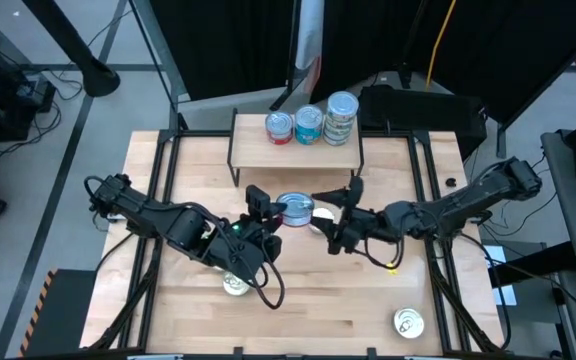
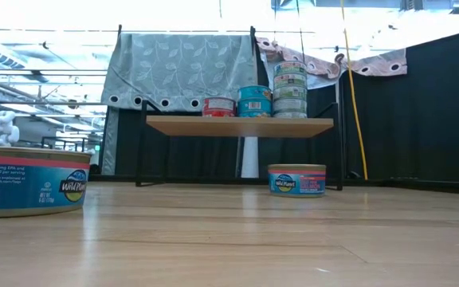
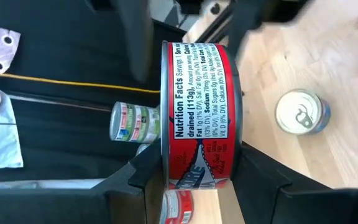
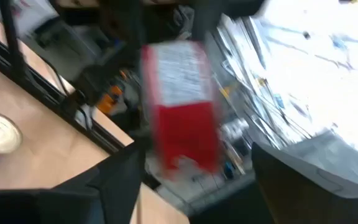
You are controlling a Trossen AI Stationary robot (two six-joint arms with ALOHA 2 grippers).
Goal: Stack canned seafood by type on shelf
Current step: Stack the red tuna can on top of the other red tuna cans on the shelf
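A red-sided tin of canned seafood hangs above the middle of the table. My left gripper is shut on it. My right gripper faces it from the table's right, open. Its fingers stand on either side of the same tin, which shows blurred in the right wrist view. The shelf stands at the far edge and bears a red tin, a blue stack and a taller green-and-white stack, all resting on their bottoms. My left gripper pinches the red tin between its two fingers, which lie on the tin's two flat faces. Its printed side wall faces the wrist camera. The fingers come from the table's left, slanting a little down. The tin is lifted clear of the table.
A blue-sided tin stands on the table in front of the shelf. Another tin stands near my left arm, and one with a pull-tab lid near the front right corner. A tin stands close to the low camera.
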